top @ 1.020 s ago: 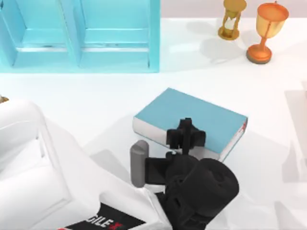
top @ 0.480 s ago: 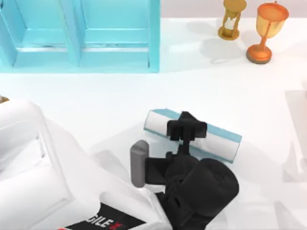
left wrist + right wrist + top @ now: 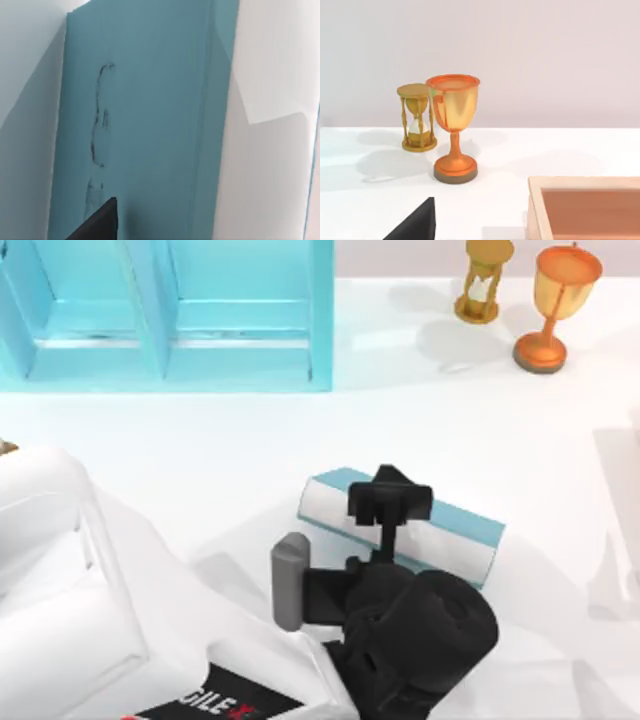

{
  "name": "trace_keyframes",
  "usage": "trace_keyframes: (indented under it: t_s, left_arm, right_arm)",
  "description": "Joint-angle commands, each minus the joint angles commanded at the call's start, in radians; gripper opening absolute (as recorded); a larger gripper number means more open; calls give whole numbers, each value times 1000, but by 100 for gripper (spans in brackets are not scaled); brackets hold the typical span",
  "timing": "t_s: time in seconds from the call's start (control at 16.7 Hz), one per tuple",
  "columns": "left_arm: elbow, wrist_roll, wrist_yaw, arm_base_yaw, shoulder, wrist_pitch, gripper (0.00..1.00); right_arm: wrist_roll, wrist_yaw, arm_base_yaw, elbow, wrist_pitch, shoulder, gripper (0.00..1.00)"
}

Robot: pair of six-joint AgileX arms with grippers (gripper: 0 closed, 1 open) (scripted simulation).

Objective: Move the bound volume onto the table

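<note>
Left gripper jaws clamped across bound volume, tipped on edge over worktop; long axis ran left-far to right-near. Right jaws' state: cannot tell.

Turquoise shelf unit below a pale wall

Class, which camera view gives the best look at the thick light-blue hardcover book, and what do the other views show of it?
The top view: the thick light-blue hardcover book appears whole, tilted on edge, white pages up, in the left gripper. The left wrist view gives a close-up of its cover. The right wrist view faces a golden goblet and hourglass instead.
</note>
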Motion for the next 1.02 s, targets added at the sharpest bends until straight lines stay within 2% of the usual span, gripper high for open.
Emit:
trace_keyframes:
  t_s: [0.18, 0.36, 0.84, 1.02]
  left_arm:
    - [7, -35, -14, -17, -2, -32, 100]
    - [29, -162, -55, -78, -9, -158, 100]
    - [96, -699, -218, -327, -52, -808, 100]
    - [112, -865, -267, -405, -73, -1003, 100]
  right_arm:
    - [0, 0, 0, 0, 0, 0, 100]
    - [0, 0, 0, 0, 0, 0, 100]
    - [0, 0, 0, 0, 0, 0, 100]
    - [0, 0, 0, 0, 0, 0, 100]
